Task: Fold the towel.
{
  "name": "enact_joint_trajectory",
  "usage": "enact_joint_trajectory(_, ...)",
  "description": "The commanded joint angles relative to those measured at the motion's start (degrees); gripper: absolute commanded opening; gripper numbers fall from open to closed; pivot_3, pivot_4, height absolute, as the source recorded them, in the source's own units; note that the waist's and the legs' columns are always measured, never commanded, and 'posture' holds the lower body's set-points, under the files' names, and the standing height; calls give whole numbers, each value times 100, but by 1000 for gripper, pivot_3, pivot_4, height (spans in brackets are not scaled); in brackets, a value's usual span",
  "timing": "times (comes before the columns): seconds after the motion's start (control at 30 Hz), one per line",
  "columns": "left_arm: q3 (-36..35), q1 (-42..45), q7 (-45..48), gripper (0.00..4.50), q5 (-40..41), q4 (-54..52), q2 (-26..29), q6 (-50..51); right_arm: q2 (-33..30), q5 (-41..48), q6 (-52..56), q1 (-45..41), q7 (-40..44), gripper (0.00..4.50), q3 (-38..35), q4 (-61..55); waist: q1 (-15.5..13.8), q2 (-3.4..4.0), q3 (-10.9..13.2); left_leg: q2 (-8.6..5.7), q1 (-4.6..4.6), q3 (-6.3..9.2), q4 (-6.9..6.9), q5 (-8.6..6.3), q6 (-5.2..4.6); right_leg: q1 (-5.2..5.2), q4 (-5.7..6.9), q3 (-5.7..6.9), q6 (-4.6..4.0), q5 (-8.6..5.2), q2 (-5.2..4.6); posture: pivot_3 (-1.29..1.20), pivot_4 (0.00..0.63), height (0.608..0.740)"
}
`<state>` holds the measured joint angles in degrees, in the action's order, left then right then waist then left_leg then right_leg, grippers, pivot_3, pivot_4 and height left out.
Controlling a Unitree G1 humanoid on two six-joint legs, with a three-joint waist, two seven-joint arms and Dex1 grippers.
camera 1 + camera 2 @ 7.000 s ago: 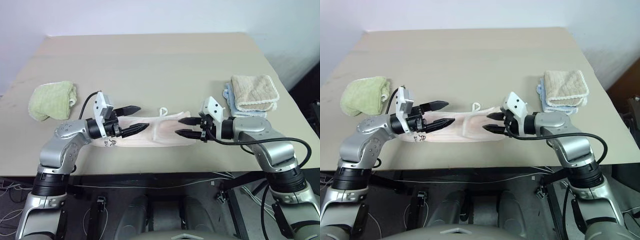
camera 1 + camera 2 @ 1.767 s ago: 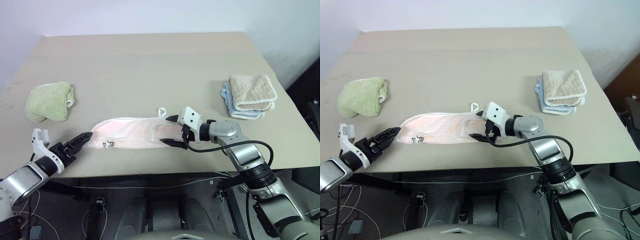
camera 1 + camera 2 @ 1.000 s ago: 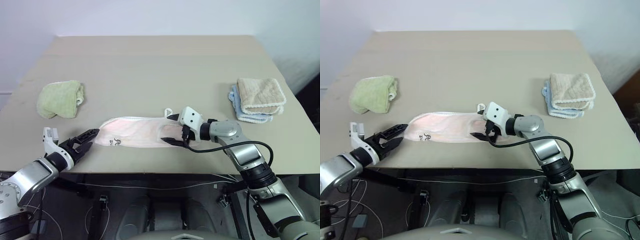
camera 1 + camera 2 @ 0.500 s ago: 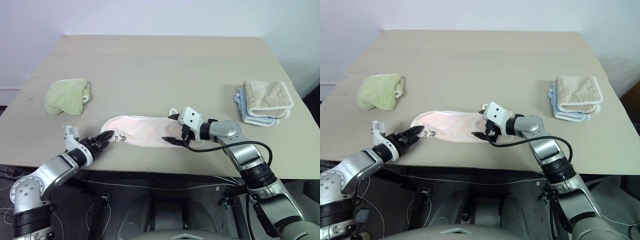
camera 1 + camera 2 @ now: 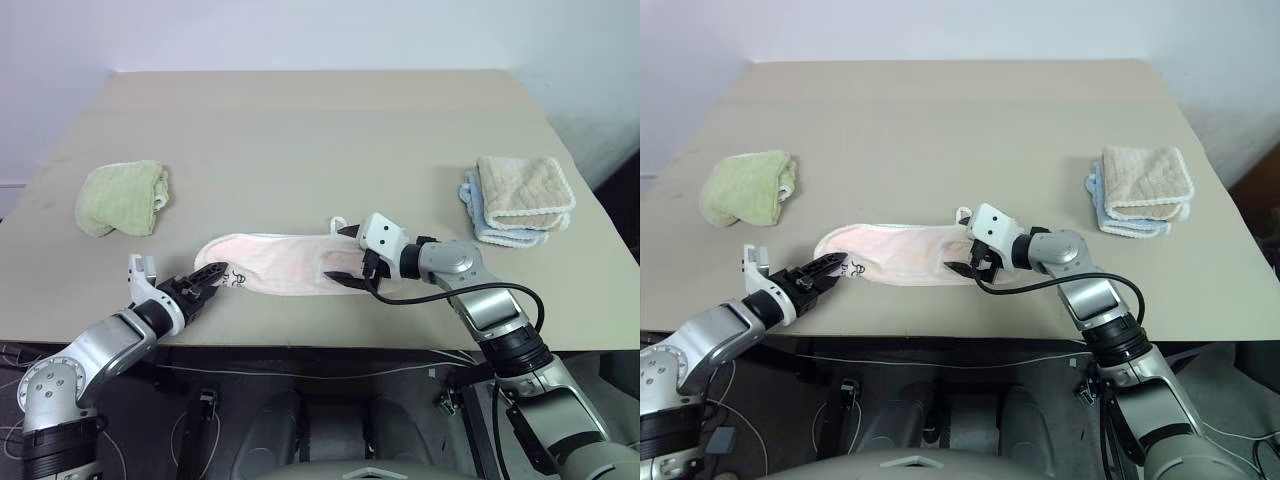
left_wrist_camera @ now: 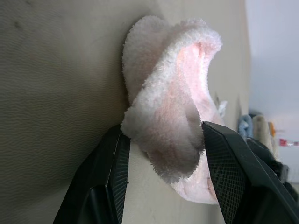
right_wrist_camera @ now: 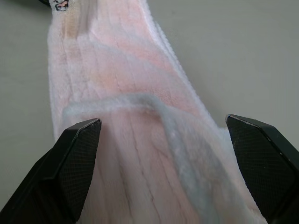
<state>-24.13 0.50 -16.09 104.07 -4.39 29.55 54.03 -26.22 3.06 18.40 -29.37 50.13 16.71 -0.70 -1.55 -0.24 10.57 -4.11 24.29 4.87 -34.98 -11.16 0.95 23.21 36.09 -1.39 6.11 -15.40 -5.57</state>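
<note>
A beige bench [image 5: 320, 130] carries three things: a pale pink towel [image 5: 275, 266] stretched out near its front edge, a crumpled green towel [image 5: 122, 198] at the left, and a folded beige towel [image 5: 522, 190] stacked on blue cloths [image 5: 480, 216] at the right.

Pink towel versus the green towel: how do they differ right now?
The pink towel lies stretched in a long strip near the front edge; the green towel sits bunched, farther left. The left gripper's parted fingers straddle the pink one's end; the green one lies untouched. Both are terry cloth.
</note>
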Motion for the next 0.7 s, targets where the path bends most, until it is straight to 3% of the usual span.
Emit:
enact_joint_trajectory(0.03,-138,-80,374,2505,-450,369,105,-132,16,-18,-131,-59,-25,4500,-37,-44,53,0,0,0,0,0,0,0,0,0,0,0,0,0,0,0,150,740)
enact_joint_trajectory(0.13,-88,16,565,1931,-709,623,129,-125,35,-46,-150,-83,-31,4500,-34,-7,94,0,-1,2,-9,5,-2,-1,3,-1,2,3,0,0,0,0,150,740)
enact_joint_trajectory(0.3,-222,233,544,171,-613,587,89,-165,-14,-166,-230,-80,-39,4500,-19,49,95,1,-1,5,-19,6,-1,-2,4,-4,4,1,-1,1,0,0,150,740)
enact_joint_trajectory(0.33,-241,272,517,46,-587,571,99,-162,-12,-172,-232,-78,-35,4500,-33,47,93,2,-1,6,-19,10,0,-2,4,-4,5,3,-1,1,0,0,150,740)
enact_joint_trajectory(0.43,-282,335,596,46,-629,458,169,-149,-19,-199,-229,-51,-44,4500,-61,14,102,0,0,7,-16,10,-1,-2,4,1,5,1,-1,0,2,0,150,740)
enact_joint_trajectory(0.57,-524,297,1487,46,-496,-302,401,-79,-116,-119,-122,93,-1,4500,-164,-215,111,-21,12,7,16,7,-2,0,4,14,3,-1,-1,1,4,0,150,740)
enact_joint_trajectory(0.7,-382,346,1989,46,-845,-595,952,128,-206,173,143,201,45,4500,-446,-502,108,-22,14,4,19,1,9,-1,4,20,0,-6,0,1,0,0,150,740)
